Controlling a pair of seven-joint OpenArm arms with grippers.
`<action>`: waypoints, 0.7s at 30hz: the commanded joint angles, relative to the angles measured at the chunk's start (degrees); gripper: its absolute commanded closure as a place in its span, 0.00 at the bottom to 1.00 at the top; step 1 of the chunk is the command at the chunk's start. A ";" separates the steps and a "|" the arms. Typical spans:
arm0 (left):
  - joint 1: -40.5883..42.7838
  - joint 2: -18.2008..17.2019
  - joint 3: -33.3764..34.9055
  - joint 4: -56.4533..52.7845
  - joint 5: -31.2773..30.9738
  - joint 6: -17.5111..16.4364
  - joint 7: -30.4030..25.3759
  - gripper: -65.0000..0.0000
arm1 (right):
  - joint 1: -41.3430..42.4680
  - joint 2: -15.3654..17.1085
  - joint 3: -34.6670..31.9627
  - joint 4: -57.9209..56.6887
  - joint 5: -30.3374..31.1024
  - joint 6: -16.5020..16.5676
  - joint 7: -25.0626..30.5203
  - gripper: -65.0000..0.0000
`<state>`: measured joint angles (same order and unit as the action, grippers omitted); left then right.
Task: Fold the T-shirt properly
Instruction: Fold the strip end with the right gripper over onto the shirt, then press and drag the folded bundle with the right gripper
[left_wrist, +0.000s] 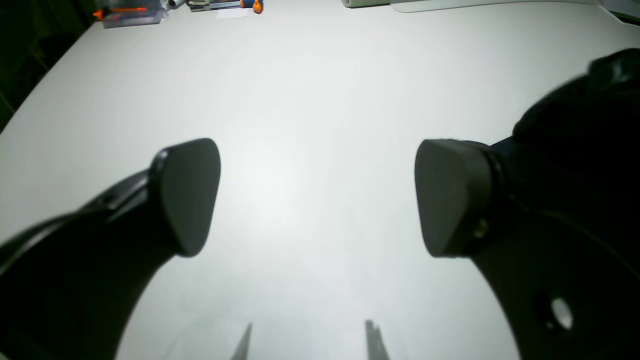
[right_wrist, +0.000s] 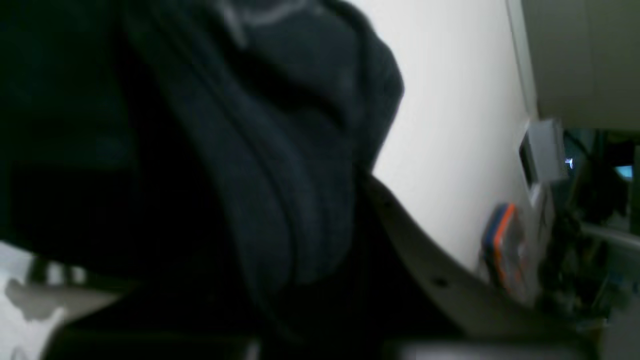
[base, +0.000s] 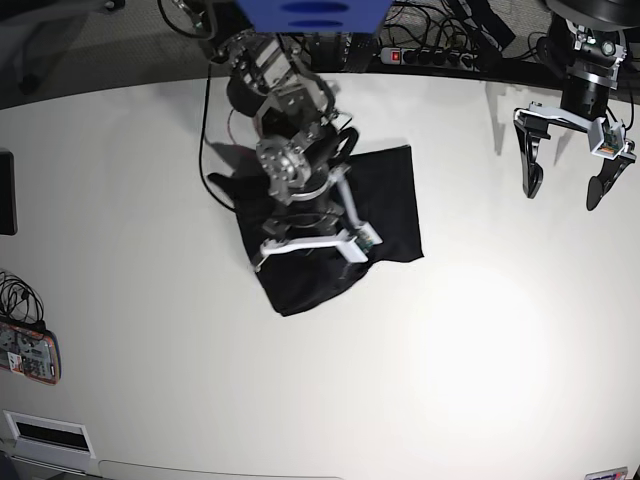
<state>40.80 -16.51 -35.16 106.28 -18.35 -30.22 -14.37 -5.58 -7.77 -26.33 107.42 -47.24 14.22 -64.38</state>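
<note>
The black T-shirt (base: 395, 200) lies bunched in a rough folded rectangle at the middle of the white table (base: 480, 350). My right gripper (base: 310, 245) is up over the shirt's left half. In the right wrist view dark ridged cloth (right_wrist: 280, 150) fills the space in front of the camera, and one dark finger (right_wrist: 425, 260) shows at lower right. The other finger is hidden, but the jaws are closed on the cloth. My left gripper (base: 561, 195) hangs open and empty over bare table at the far right, its pads (left_wrist: 190, 195) wide apart.
An orange and blue tool case (base: 25, 350) lies at the table's left edge and also shows in the right wrist view (right_wrist: 502, 245). Small tools (left_wrist: 130, 15) lie along a table edge in the left wrist view. A power strip (base: 420, 55) and cables run behind the table.
</note>
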 joint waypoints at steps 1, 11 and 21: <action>0.39 -0.50 -0.32 0.84 -0.95 0.20 -1.67 0.11 | 0.79 -0.63 -1.41 1.02 -0.27 -2.57 1.13 1.00; 0.39 -0.50 0.56 0.84 -0.95 0.20 -1.67 0.11 | 1.23 -0.63 -9.50 -2.23 3.24 -20.42 1.13 1.00; 0.65 -0.50 2.06 0.84 -0.95 0.20 -1.94 0.11 | 1.23 -0.36 -9.59 -15.24 8.43 -32.28 1.48 1.00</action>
<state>41.10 -16.38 -32.69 106.26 -18.35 -30.02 -14.57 -5.04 -7.44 -35.75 91.31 -37.95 -18.02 -63.94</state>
